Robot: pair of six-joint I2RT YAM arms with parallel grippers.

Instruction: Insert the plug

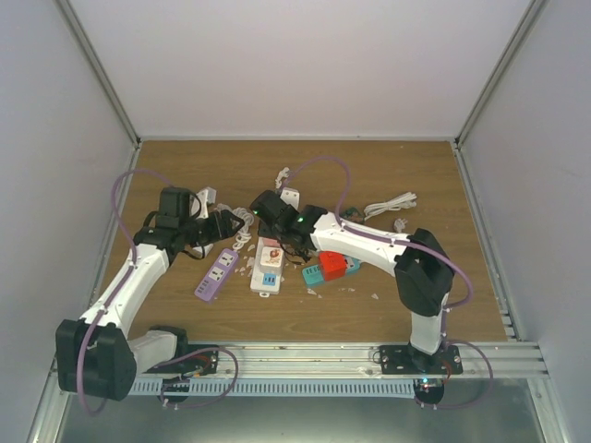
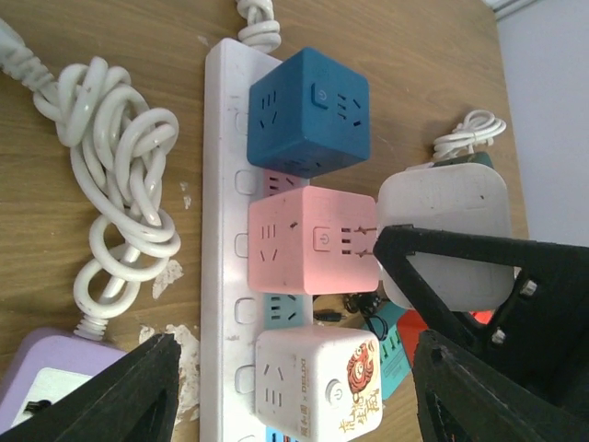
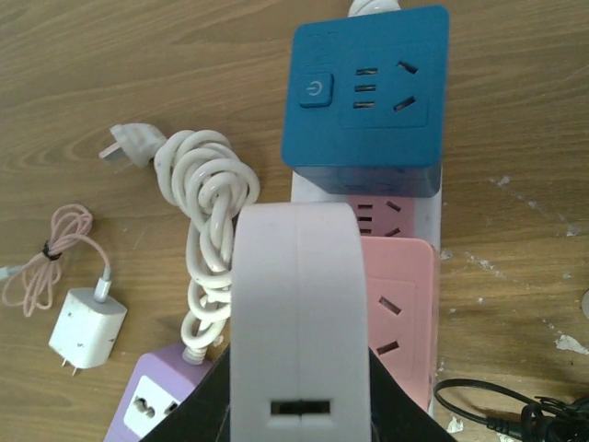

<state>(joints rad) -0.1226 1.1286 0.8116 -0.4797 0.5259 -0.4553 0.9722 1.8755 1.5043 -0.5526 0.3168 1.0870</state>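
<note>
**White plug gripped beside the power strip**

The right gripper point(image 3: 299, 416) is clenched on the white plug point(image 3: 294, 304), held just beside the pink cube point(image 2: 308, 244). That cube sits in the white power strip point(image 2: 221, 184), between a blue cube point(image 2: 308, 110) and a printed white cube point(image 2: 313, 382). The left gripper point(image 2: 294, 405) hangs released above them, grasping nothing. A purple strip point(image 1: 214, 275) lies left of the white one. The right wrist view, unlike the left, shows a small charger point(image 3: 87, 331) with a pink cable.
</note>
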